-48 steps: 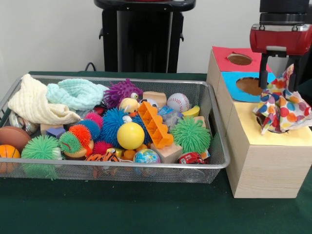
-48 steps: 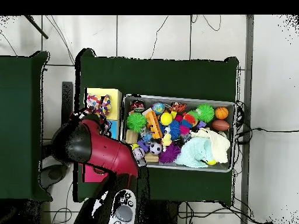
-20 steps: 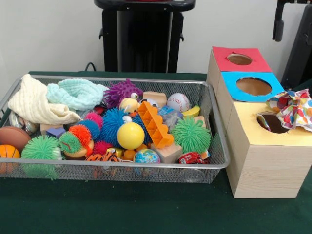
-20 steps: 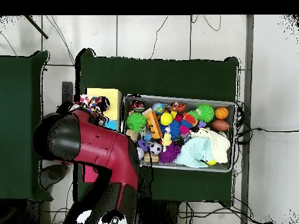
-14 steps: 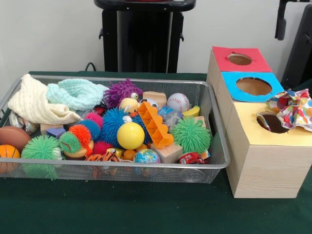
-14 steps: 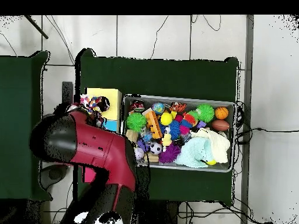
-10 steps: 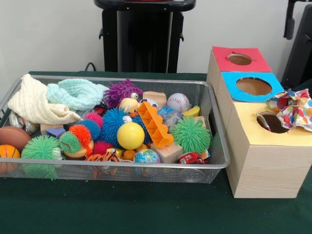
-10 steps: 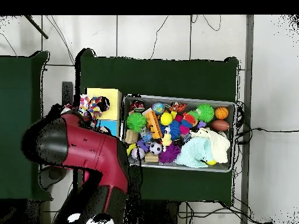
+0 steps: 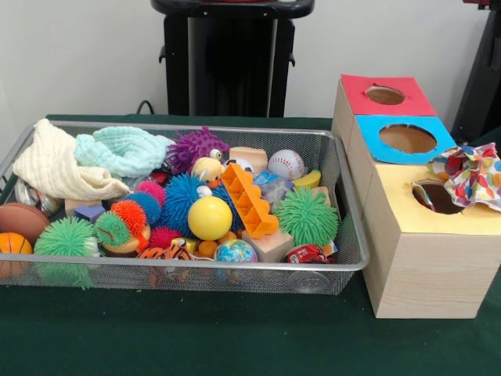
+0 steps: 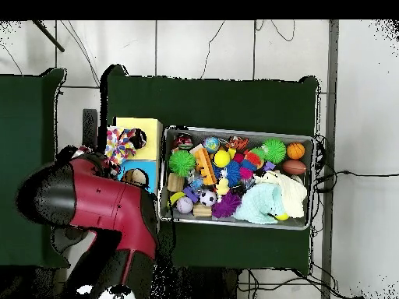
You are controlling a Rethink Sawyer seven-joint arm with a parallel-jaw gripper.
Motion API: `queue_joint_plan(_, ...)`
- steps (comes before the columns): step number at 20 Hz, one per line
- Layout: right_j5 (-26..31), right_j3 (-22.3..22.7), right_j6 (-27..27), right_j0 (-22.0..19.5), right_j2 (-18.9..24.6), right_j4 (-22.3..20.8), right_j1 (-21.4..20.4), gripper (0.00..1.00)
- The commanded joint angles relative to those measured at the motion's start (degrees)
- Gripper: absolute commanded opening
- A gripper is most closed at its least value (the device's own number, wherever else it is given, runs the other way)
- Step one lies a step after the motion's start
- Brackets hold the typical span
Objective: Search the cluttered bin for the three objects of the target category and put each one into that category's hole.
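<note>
Dotted cloth (image 9: 472,174) sits bunched on yellow top, beside hole (image 9: 435,197), not in — too crumpled to drop. Arm (image 10: 93,206) off to side; gripper state: can't tell.

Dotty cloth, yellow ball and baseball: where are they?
Dotty cloth (image 9: 470,174): front view, on its crumpled middle, beside the yellow hole.
Yellow ball (image 9: 210,218): front view, on its round front.
Baseball (image 9: 286,164): front view, on its white face.

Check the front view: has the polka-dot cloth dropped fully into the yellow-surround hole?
No. The polka-dot cloth lies bunched on the box top at the edge of the yellow-surround hole, whose dark opening shows beside it.
</note>
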Motion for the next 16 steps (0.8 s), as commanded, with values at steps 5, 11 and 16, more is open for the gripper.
queue_joint_plan(5,-5.60,3.86,13.71,-3.08,2.63,-0.01,3.09,0.00)
queue_joint_plan(11,-6.58,4.59,10.53,-5.40,3.10,-1.72,3.60,0.00)
queue_joint_plan(16,-6.27,5.31,11.08,-5.20,3.09,-2.12,3.59,0.00)
